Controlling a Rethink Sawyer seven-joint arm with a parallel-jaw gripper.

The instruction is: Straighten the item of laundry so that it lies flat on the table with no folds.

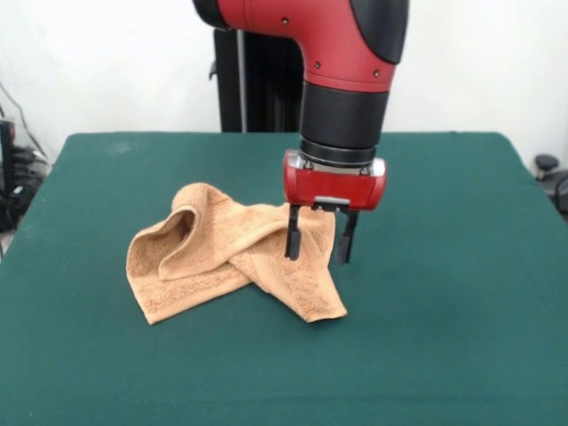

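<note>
The tan-orange towel (226, 257) lies crumpled on the dark green table (444, 293), left of centre, with a raised fold at its upper left and a flap running down to the lower right. My gripper (319, 247) hangs from the red and black arm just above the towel's right edge. Its two dark fingers (293, 238) stand apart, open, with nothing between them. The left finger is in front of the towel's right part; the right finger is just past the towel's edge.
The black pedestal (244, 80) stands at the table's far side. Cables and dark gear (13, 169) sit off the table's left edge, and a small dark object (548, 169) off its right edge.
</note>
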